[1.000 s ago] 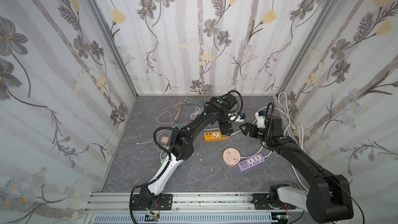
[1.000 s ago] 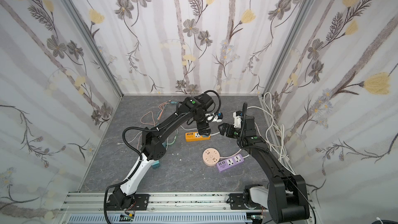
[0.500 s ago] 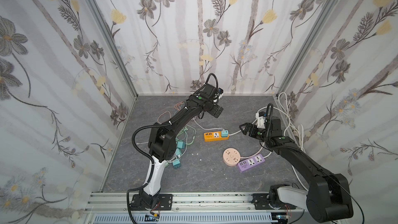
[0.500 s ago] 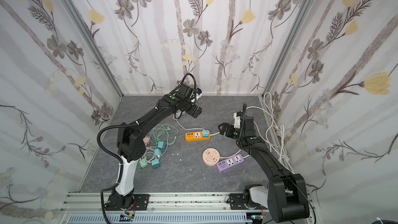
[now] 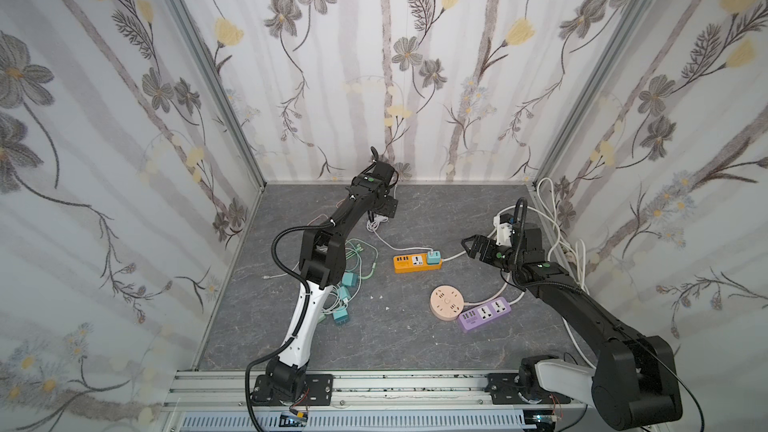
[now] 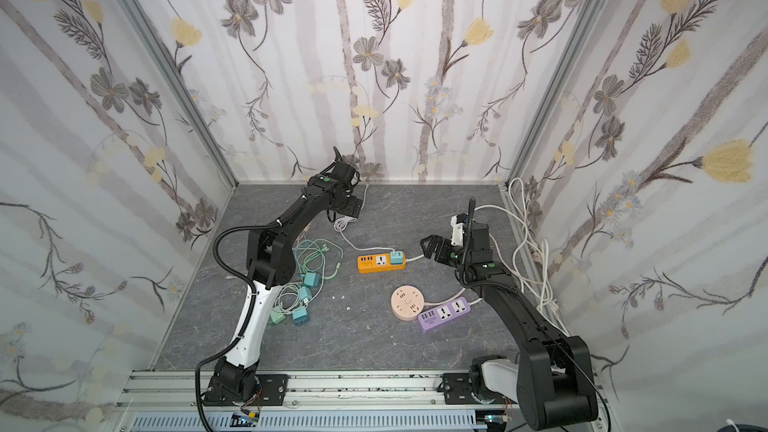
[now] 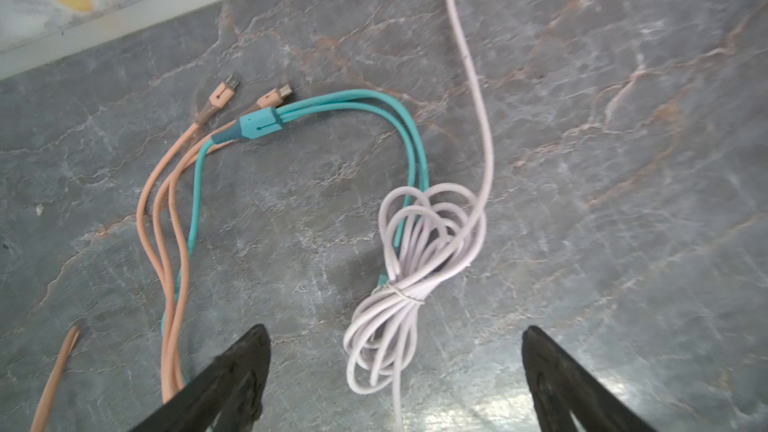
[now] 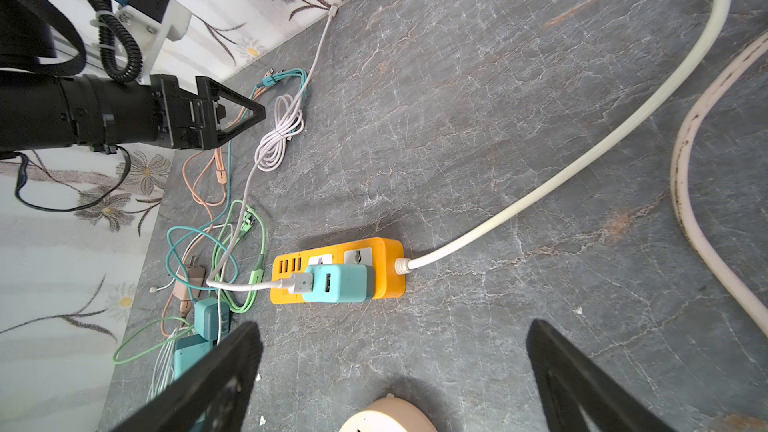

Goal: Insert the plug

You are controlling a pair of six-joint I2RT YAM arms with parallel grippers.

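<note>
Right wrist view: the teal plug [image 8: 336,283] sits plugged into the orange power strip [image 8: 390,280] on the grey surface [image 8: 498,118].
The right fingers [image 8: 216,376] stand wide apart and empty, near the cord end of the strip but not touching it. In the left wrist view the left fingers [image 7: 232,371] are also wide apart and hold nothing, above a tied white cable bundle [image 7: 415,251] near the back wall. A white cable runs from the plug to this bundle.

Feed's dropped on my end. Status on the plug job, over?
Left gripper open, empty, over coiled white cable. Right gripper open, empty, short of orange power strip. Teal adapter seated in it, cable's USB plug in adapter. Nothing blocking.
</note>
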